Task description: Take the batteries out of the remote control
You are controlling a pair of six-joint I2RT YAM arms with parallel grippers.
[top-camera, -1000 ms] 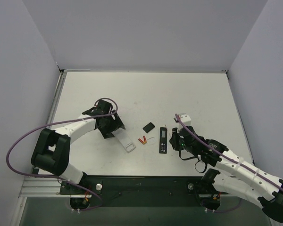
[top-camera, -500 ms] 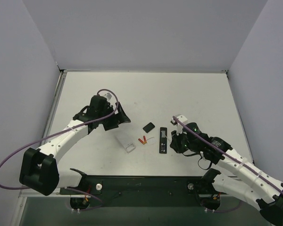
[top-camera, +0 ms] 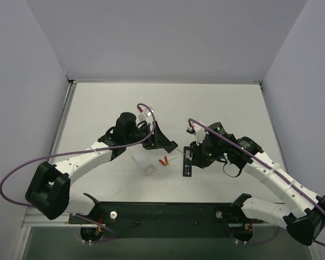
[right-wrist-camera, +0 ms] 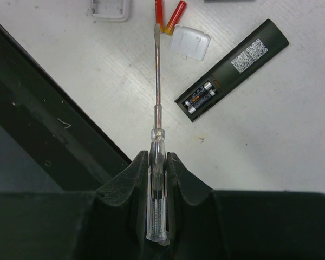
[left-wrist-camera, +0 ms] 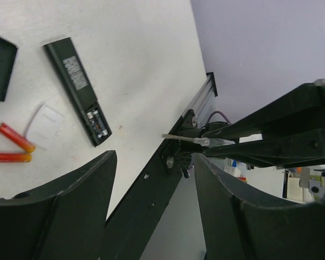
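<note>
Your right gripper [right-wrist-camera: 157, 162] pinches the screwdriver [right-wrist-camera: 156, 81], remote control [right-wrist-camera: 233, 69] below it; left gripper [left-wrist-camera: 154, 162] spread.

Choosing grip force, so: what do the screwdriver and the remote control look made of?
The screwdriver has a bare shiny metal shaft and a see-through handle, probably clear plastic, clamped in the right hand. The remote control is black with a dull, even finish, probably matte plastic.

Two reddish-orange cylindrical batteries [right-wrist-camera: 175, 16] running off the right wrist view's top edge, small black squarish cover piece [left-wrist-camera: 0, 67] being cropped at left (left wrist view)
</note>
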